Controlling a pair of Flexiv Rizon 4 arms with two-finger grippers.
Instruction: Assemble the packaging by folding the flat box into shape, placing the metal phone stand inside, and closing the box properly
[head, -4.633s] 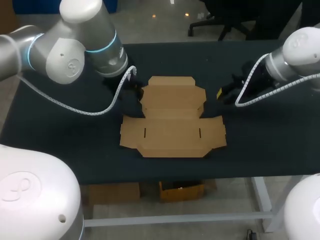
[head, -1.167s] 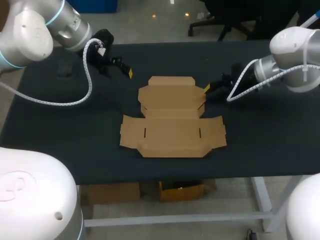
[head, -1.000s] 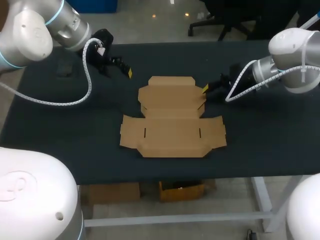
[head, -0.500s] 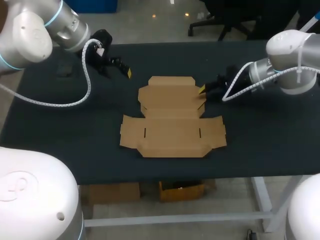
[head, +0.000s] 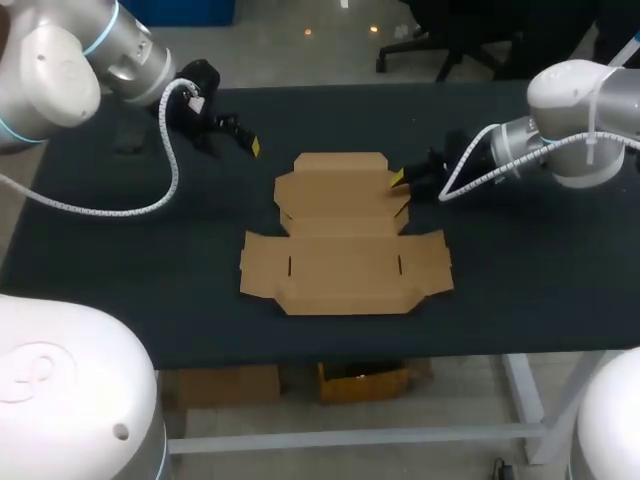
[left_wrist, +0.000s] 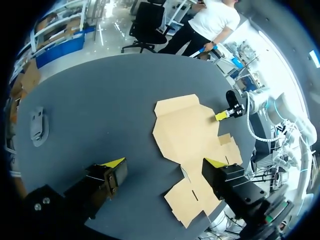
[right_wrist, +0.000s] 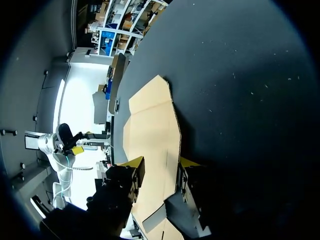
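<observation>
Cardboard of the flat box runs between the parted fingers of the right gripper, which clasps nothing (left gripper, spread wide, hangs well apart).

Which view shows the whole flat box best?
Head view: the box lies whole and almost unobstructed. The left wrist view shows it slanted, one corner behind the left gripper. The right wrist view shows only part, within the open right gripper.

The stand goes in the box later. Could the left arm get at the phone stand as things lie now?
Probably yes. The phone stand lies alone on bare table, off to one side of the left gripper, which is open and empty; nothing stands between them.
</observation>
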